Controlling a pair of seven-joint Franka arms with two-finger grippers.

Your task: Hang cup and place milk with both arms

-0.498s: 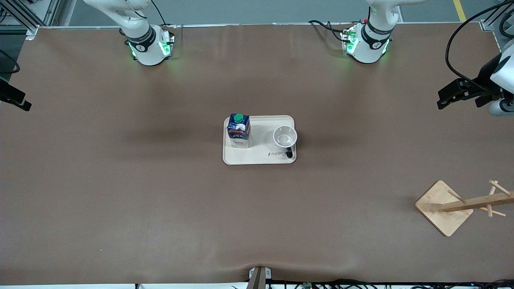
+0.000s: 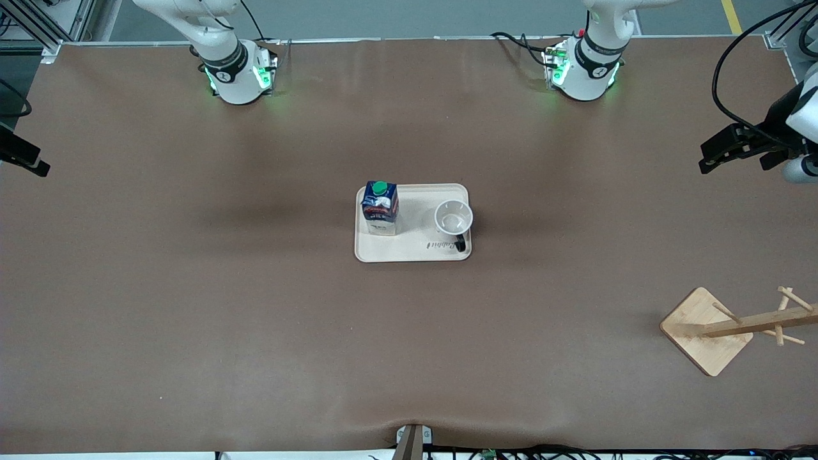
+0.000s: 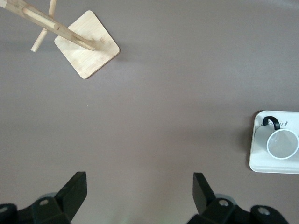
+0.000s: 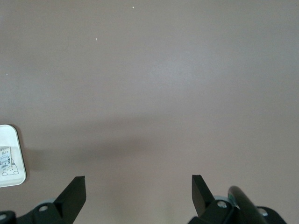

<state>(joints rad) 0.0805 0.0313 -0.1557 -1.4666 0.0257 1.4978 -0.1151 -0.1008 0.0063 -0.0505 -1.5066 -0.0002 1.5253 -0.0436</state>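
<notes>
A: Starting nearest the camera, what stands on the table (image 2: 192,319)?

B: A wooden mug tree (image 2: 708,330) toward the left arm's end, its square base flat and its pegged post leaning over in the front view. Nothing hangs on it yet.

A: And farther from the camera?

B: A cream tray (image 2: 412,253) in the middle of the table. The cup (image 2: 454,218) stands upright and empty on it at the end toward the left arm, black handle (image 2: 459,243) turned toward the front camera. The milk carton (image 2: 380,208) stands upright at the tray's other end, green cap on top, well apart from the cup.

A: How will they handle?

B: By my judgement the cup is rigid, light and smooth-glazed, so it could slip; pinching the rim wall leaves the handle free for a peg. The carton is probably light, and its card walls would give under a hard squeeze, so a moderate grip across two flat sides suits it.

A: The grippers?

B: The left gripper (image 3: 139,190) hovers over bare table at its own end, fingers spread wide and empty. The right gripper (image 4: 138,192) hangs over bare table at the right arm's end, likewise wide apart, holding nothing, barely inside the front view.
</notes>
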